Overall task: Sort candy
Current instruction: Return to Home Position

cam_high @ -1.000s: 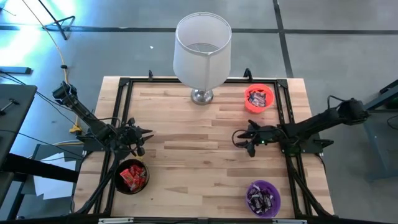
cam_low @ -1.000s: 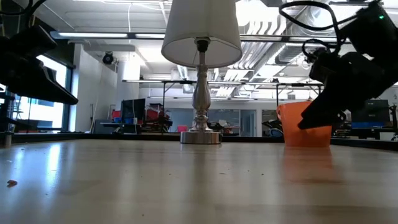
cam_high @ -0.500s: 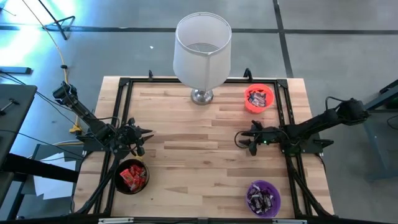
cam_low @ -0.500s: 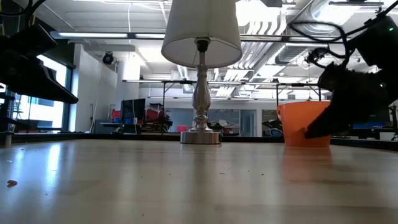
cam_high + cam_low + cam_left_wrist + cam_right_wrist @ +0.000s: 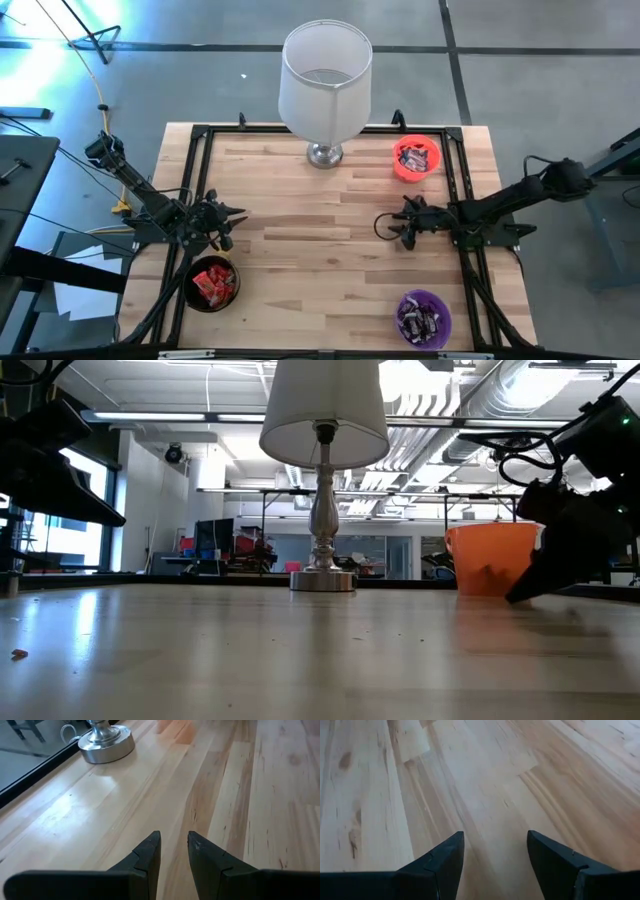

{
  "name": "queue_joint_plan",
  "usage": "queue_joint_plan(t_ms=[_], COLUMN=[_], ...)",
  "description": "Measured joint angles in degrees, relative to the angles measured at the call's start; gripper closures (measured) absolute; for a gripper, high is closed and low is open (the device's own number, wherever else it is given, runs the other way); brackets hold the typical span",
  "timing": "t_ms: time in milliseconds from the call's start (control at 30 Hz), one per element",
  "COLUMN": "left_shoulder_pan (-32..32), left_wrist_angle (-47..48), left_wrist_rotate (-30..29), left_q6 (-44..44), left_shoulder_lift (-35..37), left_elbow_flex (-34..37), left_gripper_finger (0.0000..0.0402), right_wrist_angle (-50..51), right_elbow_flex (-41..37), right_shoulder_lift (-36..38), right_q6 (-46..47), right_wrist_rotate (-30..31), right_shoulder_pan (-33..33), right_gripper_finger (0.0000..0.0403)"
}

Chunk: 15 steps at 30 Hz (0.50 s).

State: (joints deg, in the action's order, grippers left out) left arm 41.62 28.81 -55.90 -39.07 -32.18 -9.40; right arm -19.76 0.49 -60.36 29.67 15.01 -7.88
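Wooden table [image 5: 300,270] with no loose bar on it in the high view: all the candy [image 5: 417,157] in sight sits in bowls. There is a mixed pale and dark heap in the orange bowl [image 5: 396,160] just right of the lamp [image 5: 325,70]. Orange-red bars [image 5: 212,284] fill the black bowl [image 5: 190,285], well away from the lamp on the left arm's side, and dark bars [image 5: 420,320] fill the purple bowl [image 5: 400,310], farthest from the lamp on the right arm's side. Over the last second the right gripper [image 5: 398,228] has drawn a little farther from the lamp, toward its own edge. The left gripper [image 5: 235,225] has not moved.

In the low view the right arm hung across the orange bowl beside the lamp a second ago. It has now sunk and pulled aside, so nearly the whole bowl shows.

In the left wrist view the fingers [image 5: 150,855] stand a narrow gap apart with nothing between them, and the lamp's metal base [image 5: 106,742] lies ahead.

In the right wrist view the fingers [image 5: 445,860] are spread wide and empty over bare planks.

The sorting looks finished, and the right arm seems to be retreating to rest, not reaching for another bar
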Motion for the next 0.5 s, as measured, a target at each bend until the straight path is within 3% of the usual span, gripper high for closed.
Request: queue_joint_plan(t_ms=[100,500], left_shoulder_pan=[0.00,0.00], left_wrist_angle=[-0.01,0.04], left_wrist_rotate=[0.00,0.00], left_q6=[-1.03,0.68], left_shoulder_lift=[0.00,0.00], left_elbow_flex=[0.00,0.00], left_gripper_finger=[0.0316,0.0316], right_wrist_angle=[1.33,10.76], right_elbow_flex=[0.00,0.00], right_shoulder_lift=[3.25,32.00], right_q6=[0.32,0.31], right_wrist_rotate=[-0.26,-0.22], right_shoulder_pan=[-0.04,-0.04], right_gripper_finger=[0.0192,0.0192])
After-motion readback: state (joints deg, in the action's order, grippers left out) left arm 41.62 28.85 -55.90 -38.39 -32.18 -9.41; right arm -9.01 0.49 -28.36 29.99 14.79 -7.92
